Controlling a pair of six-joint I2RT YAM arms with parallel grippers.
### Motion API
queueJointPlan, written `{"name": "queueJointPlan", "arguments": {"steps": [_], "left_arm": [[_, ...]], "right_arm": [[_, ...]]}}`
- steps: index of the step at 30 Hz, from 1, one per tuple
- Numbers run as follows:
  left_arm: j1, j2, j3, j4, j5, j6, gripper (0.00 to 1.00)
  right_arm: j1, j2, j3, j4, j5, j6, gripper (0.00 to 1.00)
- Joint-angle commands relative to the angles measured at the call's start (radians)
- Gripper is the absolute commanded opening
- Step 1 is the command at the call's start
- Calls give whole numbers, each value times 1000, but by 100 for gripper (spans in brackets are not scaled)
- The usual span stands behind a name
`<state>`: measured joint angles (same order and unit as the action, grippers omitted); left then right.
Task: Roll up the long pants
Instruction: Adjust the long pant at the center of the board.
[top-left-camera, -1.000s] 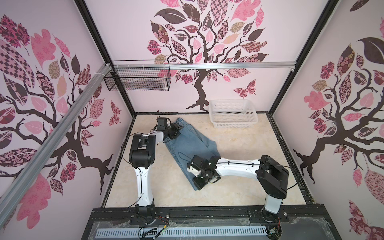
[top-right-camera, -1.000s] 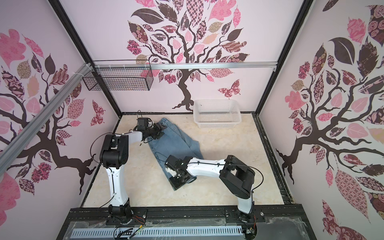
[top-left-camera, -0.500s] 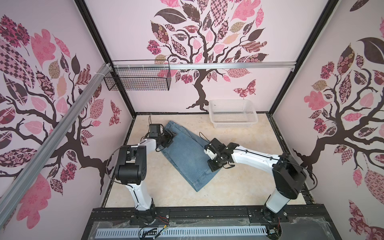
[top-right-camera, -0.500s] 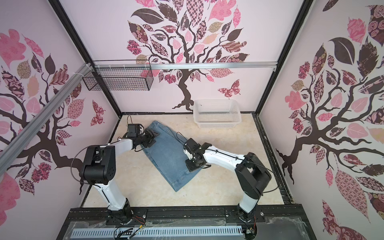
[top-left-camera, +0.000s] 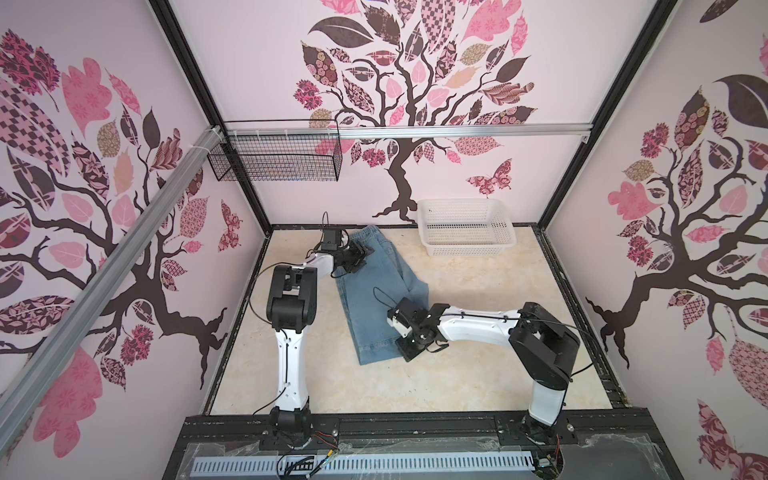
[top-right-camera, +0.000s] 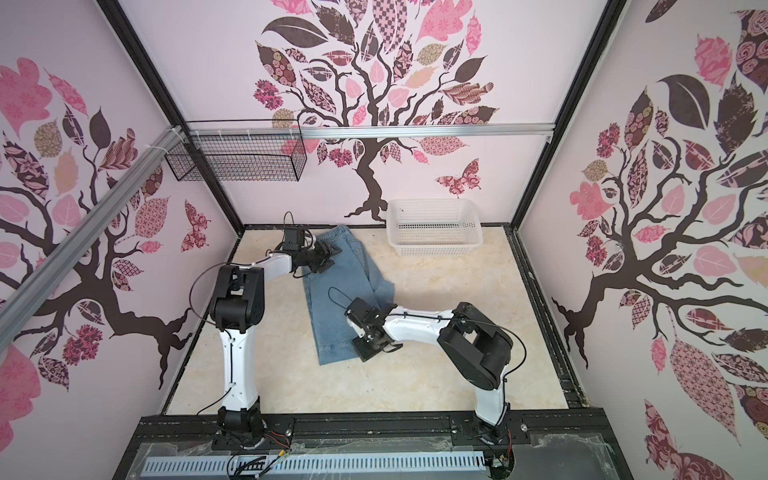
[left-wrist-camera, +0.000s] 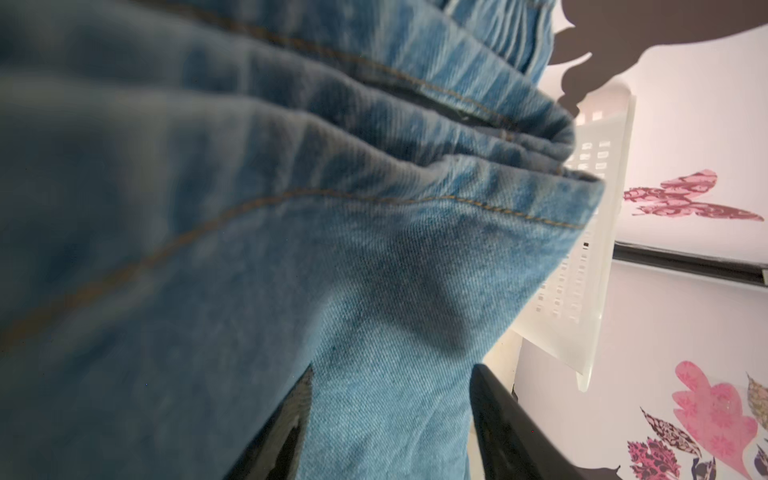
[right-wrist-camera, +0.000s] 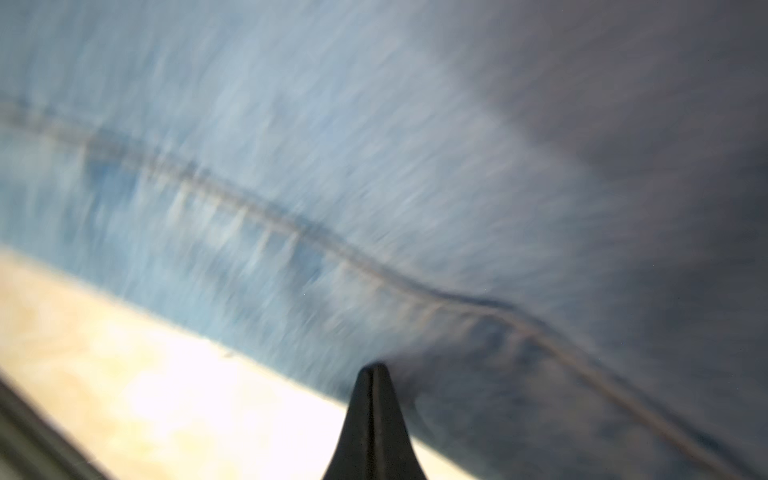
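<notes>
The long pants (top-left-camera: 376, 299) lie flat on the table (top-left-camera: 457, 386), toward 11 o'clock from its middle, running lengthwise from 12 o'clock near the back wall down toward 6. The left pincer (top-left-camera: 360, 254) sits on their far end at the 9 o'clock edge; in the left wrist view its fingers (left-wrist-camera: 286, 432) stand apart over the denim, with nothing pinched. The right pincer (top-left-camera: 409, 351) is at the near hem's 3 o'clock corner, pressed together where the cloth puckers (right-wrist-camera: 374, 370); whether it traps denim I cannot tell. A white basket (top-left-camera: 465, 249) stands at 3 o'clock of the far end, apart
</notes>
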<state>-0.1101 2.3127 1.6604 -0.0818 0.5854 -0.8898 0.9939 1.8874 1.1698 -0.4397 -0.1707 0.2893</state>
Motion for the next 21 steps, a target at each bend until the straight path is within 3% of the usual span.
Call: {"name": "queueJointPlan", "arguments": {"steps": [1, 4, 8, 12, 14, 18, 19, 21], "left_arm": [[21, 9, 16, 26, -2, 39, 63], [100, -146, -86, 61, 10, 26, 64], [210, -424, -309, 76, 56, -19, 65], [178, -588, -427, -114, -13, 88, 66], [139, -613, -487, -94, -54, 91, 66], [63, -573, -550, 25, -107, 38, 66], [49, -555, -547, 48, -121, 31, 66], [16, -515, -522, 60, -174, 51, 66]], "right_arm": [[49, 79, 68, 4, -143, 85, 0], [54, 53, 167, -30, -144, 16, 0], [54, -98, 207, -90, -35, -119, 36], [31, -205, 172, -163, 138, -185, 47], [-21, -218, 114, -158, 168, -191, 43], [-130, -187, -1, -83, 185, -194, 5], [-140, -178, -30, -47, 204, -193, 0], [-151, -145, -74, 19, 204, -188, 0]]}}
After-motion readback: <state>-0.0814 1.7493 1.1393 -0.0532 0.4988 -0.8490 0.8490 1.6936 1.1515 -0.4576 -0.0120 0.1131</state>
